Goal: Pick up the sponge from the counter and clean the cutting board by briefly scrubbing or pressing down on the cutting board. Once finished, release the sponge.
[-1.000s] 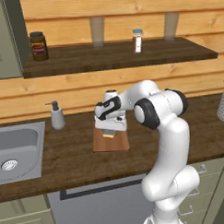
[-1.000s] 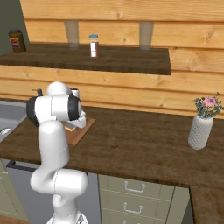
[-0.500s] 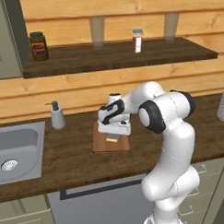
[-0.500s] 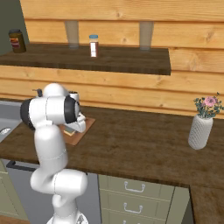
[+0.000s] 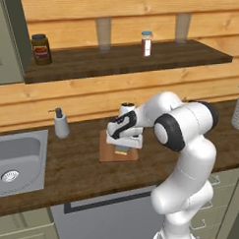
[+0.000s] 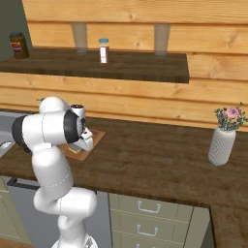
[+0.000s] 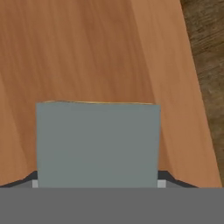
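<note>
Landmark: cutting board (image 5: 118, 152); going left to right. Sink (image 5: 17, 160) well left of board, soap dispenser (image 5: 60, 123) left and behind; neither in way. Gripper (image 5: 121, 150) low over board's middle; sponge (image 7: 97, 144) between fingertips, jaws closed on its sides, grey-green face toward hand camera, yellow edge just visible. Counter (image 6: 160, 164) right of board bare as far as vase (image 6: 222, 140). Step in hand, likely: press or scrub; push straight down, keep strokes short, stay inside board edges, then let go.
</note>
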{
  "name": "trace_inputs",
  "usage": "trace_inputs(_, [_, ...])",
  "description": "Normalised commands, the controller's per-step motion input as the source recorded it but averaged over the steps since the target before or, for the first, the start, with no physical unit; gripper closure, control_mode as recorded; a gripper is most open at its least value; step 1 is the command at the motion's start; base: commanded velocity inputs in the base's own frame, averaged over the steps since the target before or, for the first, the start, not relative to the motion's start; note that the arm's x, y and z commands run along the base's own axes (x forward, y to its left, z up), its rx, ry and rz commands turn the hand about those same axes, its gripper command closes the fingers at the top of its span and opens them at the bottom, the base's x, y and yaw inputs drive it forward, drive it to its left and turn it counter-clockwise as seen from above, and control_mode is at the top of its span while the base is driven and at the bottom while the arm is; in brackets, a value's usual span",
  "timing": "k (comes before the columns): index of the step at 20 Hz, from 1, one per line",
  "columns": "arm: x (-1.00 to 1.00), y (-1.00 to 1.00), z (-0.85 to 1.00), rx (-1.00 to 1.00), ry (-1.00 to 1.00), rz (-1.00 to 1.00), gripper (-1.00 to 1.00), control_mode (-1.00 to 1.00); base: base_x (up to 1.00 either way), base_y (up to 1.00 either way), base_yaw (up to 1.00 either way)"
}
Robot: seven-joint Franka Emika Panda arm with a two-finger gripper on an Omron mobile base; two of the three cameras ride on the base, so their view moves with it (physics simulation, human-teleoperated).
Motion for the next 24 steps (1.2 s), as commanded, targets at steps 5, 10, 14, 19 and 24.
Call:
trace_inputs(5, [0.04, 0.03, 0.56, 0.00, -0.05, 0.00, -1.00, -1.00, 0.00, 0.00, 0.00])
trace_inputs(10, [0.08, 0.00, 0.68, 0.00, 0.00, 0.00, -1.00, -1.00, 0.00, 0.00, 0.00])
trace_inputs(14, [0.00, 0.04, 0.37, 0.00, 0.00, 0.00, -1.00, -1.00, 0.00, 0.00, 0.00])
trace_inputs(19, [0.00, 0.04, 0.14, 0.00, 0.00, 0.00, -1.00, -1.00, 0.00, 0.00, 0.00])
trace_inputs(24, [-0.42, 0.00, 0.18, 0.00, -0.02, 0.00, -1.00, -1.00, 0.00, 0.00, 0.00])
